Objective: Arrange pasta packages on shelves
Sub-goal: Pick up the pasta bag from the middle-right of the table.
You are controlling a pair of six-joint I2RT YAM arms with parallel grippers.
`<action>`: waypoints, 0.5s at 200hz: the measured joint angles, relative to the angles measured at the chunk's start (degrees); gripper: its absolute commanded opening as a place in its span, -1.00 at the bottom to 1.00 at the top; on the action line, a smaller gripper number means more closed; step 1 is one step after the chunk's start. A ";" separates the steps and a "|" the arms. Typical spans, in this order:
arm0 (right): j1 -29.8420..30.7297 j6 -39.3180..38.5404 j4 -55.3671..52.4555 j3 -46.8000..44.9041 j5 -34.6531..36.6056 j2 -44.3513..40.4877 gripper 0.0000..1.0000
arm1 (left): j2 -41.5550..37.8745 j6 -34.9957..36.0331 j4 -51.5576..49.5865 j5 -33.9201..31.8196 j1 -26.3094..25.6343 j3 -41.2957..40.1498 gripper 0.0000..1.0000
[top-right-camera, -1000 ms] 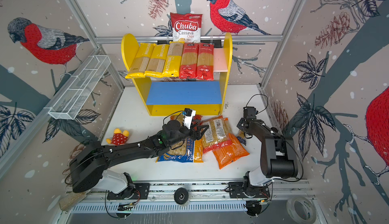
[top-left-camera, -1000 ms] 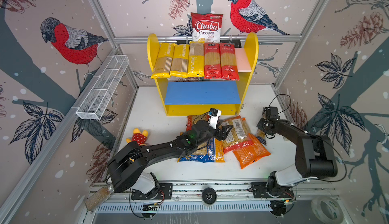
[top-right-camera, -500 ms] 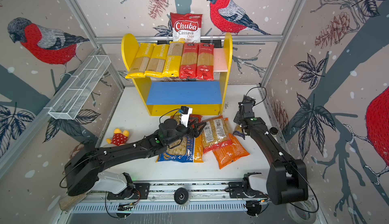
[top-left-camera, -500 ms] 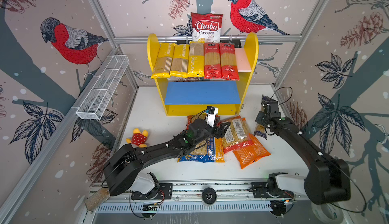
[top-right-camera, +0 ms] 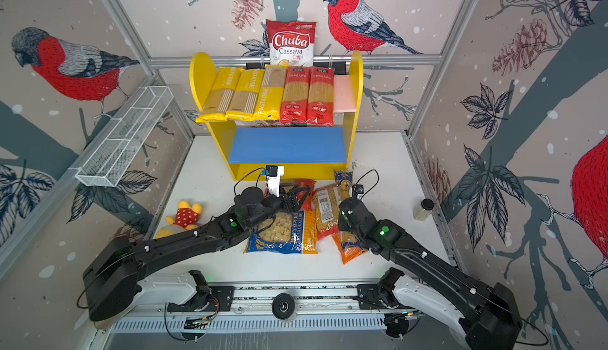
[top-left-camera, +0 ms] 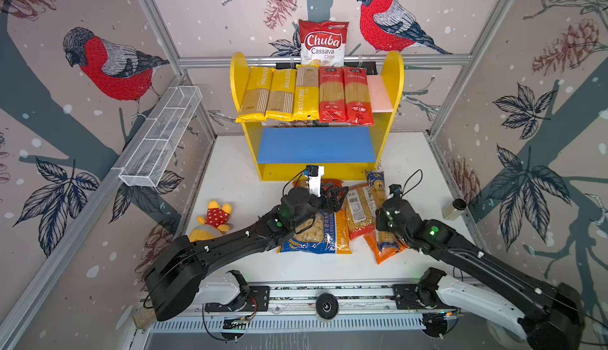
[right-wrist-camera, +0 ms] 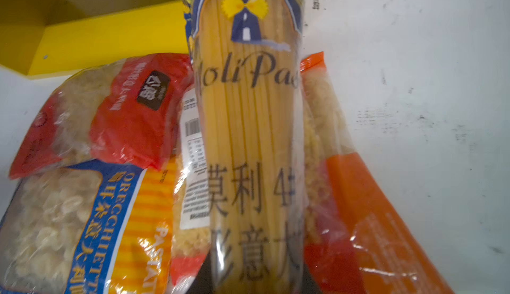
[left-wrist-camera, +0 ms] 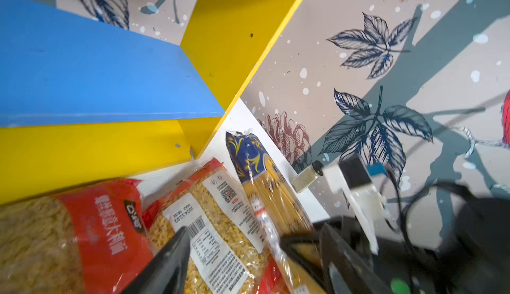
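Swung in from the tabletop's right edge, the right end effector point(top-left-camera: 383, 230) is clamped on the dark-blue spaghetti pack point(right-wrist-camera: 248, 129), held up above the short-pasta bags point(top-left-camera: 329, 230) before the shelves point(top-left-camera: 316, 144). The left end effector point(top-left-camera: 337, 197) is spread apart above them.

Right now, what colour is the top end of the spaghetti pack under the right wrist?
Dark blue with yellow scrollwork on the spaghetti pack; clearest in the left wrist view.

Both top views look down from high in front at the shelves point(top-left-camera: 316, 147); wrist cameras sit close over the same pasta packages point(right-wrist-camera: 248, 140).
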 measured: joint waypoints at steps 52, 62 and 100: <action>14.32 -2.99 7.52 -1.09 5.90 -1.42 -0.61 | 1.70 -8.39 9.44 7.28 1.81 -4.02 0.82; 15.10 -4.07 9.05 -0.46 6.64 -0.44 -0.61 | 2.14 -10.34 11.28 8.94 1.99 -4.94 0.82; 16.44 -7.74 15.21 3.04 7.67 2.71 -0.58 | 2.97 -13.88 15.52 10.58 3.28 -5.53 0.76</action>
